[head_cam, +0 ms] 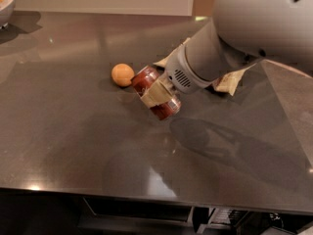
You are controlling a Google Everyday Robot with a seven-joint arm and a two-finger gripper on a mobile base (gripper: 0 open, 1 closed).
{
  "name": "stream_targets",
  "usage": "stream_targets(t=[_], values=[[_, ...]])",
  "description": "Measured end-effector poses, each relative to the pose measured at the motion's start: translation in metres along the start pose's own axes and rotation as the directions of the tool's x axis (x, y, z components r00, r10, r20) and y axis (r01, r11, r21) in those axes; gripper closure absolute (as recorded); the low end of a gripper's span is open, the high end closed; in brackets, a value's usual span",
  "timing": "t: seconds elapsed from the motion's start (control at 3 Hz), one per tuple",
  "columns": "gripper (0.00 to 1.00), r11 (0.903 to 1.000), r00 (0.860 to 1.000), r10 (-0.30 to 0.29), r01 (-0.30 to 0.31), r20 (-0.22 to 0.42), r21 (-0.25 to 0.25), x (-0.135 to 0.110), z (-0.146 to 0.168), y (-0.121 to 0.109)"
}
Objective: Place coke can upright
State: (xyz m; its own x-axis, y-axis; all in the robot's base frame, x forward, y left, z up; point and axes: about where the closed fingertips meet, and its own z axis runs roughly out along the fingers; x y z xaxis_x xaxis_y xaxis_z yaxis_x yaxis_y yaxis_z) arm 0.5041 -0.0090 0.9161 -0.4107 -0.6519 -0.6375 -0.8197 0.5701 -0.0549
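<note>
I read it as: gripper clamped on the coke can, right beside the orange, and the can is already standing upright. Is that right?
Not quite. The gripper is clamped on the coke can, right beside the orange, but the can is not upright: it is held tilted in the air, leaning toward the orange. The camera view shows this.
</note>
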Motion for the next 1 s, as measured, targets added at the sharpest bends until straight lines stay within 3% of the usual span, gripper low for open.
stream_targets(t=[0.33,0.67,1.0], values=[[1.0,0.9979,0.991,0.064,-0.062,0.122,-0.018,0.026,0.016,-0.019],[1.0,0.992,0.957,0.117,-0.1,0.266,-0.077,0.03,0.033,-0.016],[1.0,0.9785,0.897,0.183,-0.126,0.402,-0.163,0.026,0.037,-0.009]])
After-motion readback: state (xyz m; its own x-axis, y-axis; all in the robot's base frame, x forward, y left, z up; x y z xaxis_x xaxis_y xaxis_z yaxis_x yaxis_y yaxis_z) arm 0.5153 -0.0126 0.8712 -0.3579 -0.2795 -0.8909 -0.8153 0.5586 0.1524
